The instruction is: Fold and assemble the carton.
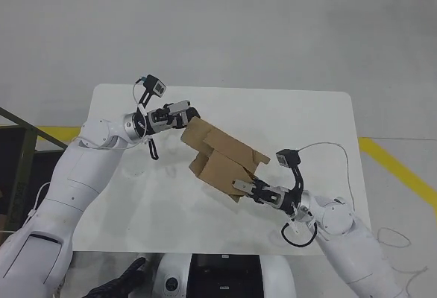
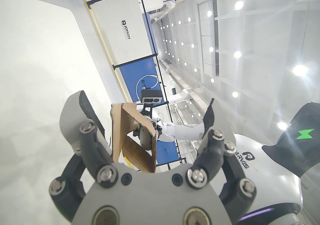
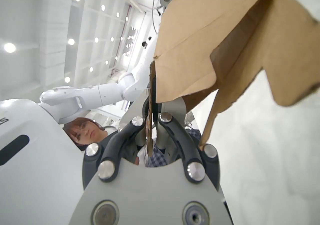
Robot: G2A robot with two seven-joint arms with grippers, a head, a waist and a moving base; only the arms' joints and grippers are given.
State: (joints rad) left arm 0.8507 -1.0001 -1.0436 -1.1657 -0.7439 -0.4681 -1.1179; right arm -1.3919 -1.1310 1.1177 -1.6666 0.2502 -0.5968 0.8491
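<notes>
Right gripper (image 3: 152,100), jaws clamped on the cut edge of one flap of the carton (image 3: 200,35). Left gripper (image 2: 147,104), fingers (image 2: 86,108) spread wide, stands at the carton's opposite corner with the cardboard edge between them, nearer one pad; contact cannot be judged. Carton partly opened, flaps loose, tilted over the middle of the white table (image 1: 300,112); bare tabletop surrounds it out to the rounded corners.
</notes>
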